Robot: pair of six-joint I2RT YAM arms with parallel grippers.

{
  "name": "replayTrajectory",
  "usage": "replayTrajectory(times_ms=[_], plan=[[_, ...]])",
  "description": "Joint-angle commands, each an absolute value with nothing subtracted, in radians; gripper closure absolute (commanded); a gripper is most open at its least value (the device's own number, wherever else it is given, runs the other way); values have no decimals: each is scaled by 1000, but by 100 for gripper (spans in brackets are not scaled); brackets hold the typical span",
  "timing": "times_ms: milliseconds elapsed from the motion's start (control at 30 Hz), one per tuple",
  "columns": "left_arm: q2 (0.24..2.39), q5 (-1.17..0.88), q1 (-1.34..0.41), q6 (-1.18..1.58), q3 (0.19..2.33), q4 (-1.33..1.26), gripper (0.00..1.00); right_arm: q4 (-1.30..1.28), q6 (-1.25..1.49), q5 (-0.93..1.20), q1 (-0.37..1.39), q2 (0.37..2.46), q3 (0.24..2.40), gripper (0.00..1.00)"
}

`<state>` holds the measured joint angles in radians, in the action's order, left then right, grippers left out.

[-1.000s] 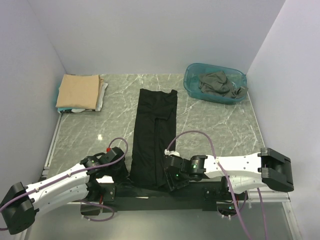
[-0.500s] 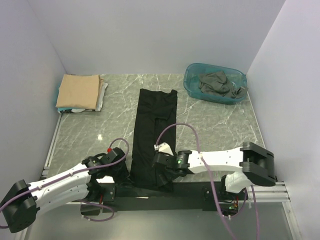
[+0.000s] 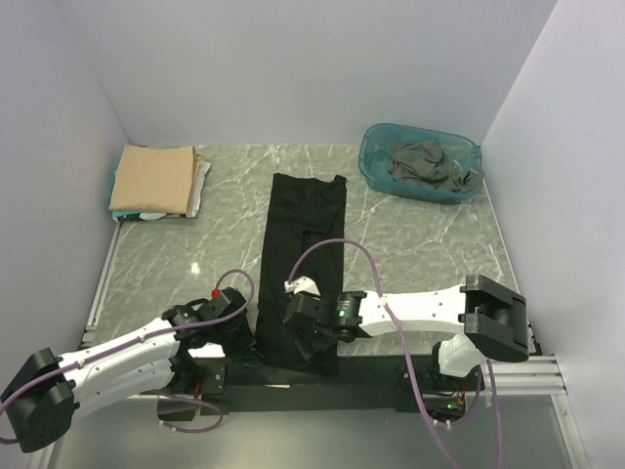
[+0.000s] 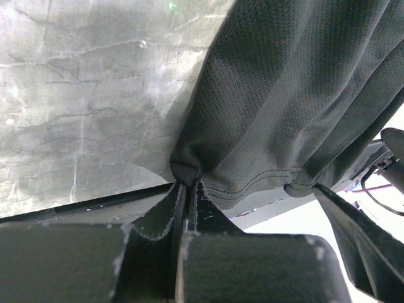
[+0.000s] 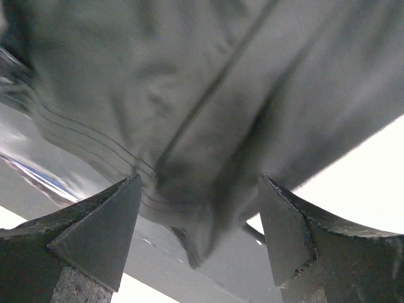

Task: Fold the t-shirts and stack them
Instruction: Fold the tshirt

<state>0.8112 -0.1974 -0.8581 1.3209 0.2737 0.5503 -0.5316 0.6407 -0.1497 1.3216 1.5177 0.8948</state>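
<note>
Top external: black shirt (image 3: pixel 303 244) laid out as a long narrow strip down the middle of the table, collar end far, hem end reaching over the near edge between the two arms.
Left wrist: left gripper (image 4: pixel 187 189) clamped together on the near-left corner of the hem, cloth bunched to a point at the fingertips (a firm pinch, by the look of it).
Right wrist: right gripper (image 5: pixel 199 183) spread wide, one finger either side of the near-right hem corner, not closed on anything yet.
Why so: probably lining up a matching two-corner hold, ready to lift the hem and fold it toward the collar.
Next move: calls for a clean close on the stitched edge; risk of catching only one layer.
Finished pile: tan shirt (image 3: pixel 153 178) folded on top of pale shirts (image 3: pixel 199 186), far left corner, well apart from the strip.
Waiting: dark grey shirt (image 3: pixel 422 163) crumpled in the teal tub (image 3: pixel 368 156), far right.
Surface: grey-green marbled table (image 3: pixel 430 254), glossy, faint glare near the left arm.
Room: plain pale walls (image 3: pixel 312 68) on three sides, close in.
</note>
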Motion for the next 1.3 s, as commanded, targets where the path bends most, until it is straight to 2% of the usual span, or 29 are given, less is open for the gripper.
replayTrajectory(times_ms=[0,167,667,1067,1267], plan=[[805,-164,-862,1305,275,584,99,-485,606,-172,1322,1557,971,19],[790,-147,-862,1305,285,624,99,-427,592,-88,1325,1594,989,19],[815,-149,-862,1299,281,606,99,-396,739,83,1327,1502,847,18],[801,-133,-862,1299,290,635,99,-241,658,256,1325,1562,923,18],[759,-130,-861,1315,273,646,99,-230,603,249,1325,1549,960,18]])
